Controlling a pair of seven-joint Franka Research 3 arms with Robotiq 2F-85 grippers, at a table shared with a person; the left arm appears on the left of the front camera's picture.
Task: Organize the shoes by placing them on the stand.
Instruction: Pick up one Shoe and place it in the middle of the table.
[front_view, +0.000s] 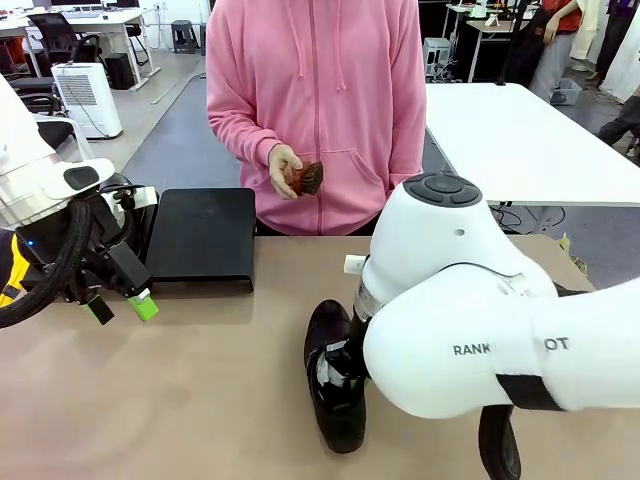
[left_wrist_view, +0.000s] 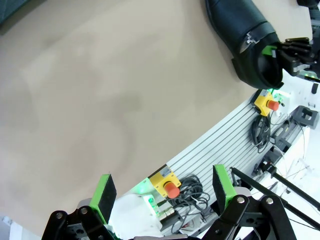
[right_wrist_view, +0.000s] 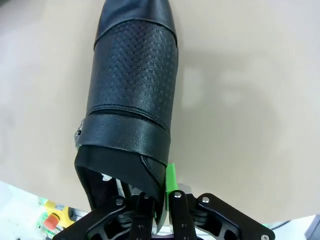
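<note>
On the bulky white casing of the right arm, the black letters "RANK" and, farther along, "OT" can be read; the rest of the print is hidden by the casing's curve. A glossy black leather dress shoe with a perforated front panel and a buckled strap across the instep lies on the tan tabletop. Its opening is mostly dark, with only a scrap of white showing inside. The right gripper is pinched tight on the rim of that opening, one finger inside the shoe and one green-padded finger outside. Whether the sole touches the table cannot be told. In the front view this shoe sits right of the middle, partly covered by the right arm. It is well apart from the low flat matte-black rectangular platform, which lies at the table's far edge with nothing on top. The left gripper hangs over the table's left side near the platform's near corner, its jaws spread wide with nothing between them. Beyond its fingers are a slatted aluminium rail, two yellow boxes with red buttons and coiled cables. Across the table a person in a pink zip hoodie holds a small brown brush in one hand. Behind them stand white tables and a white floor unit.
</note>
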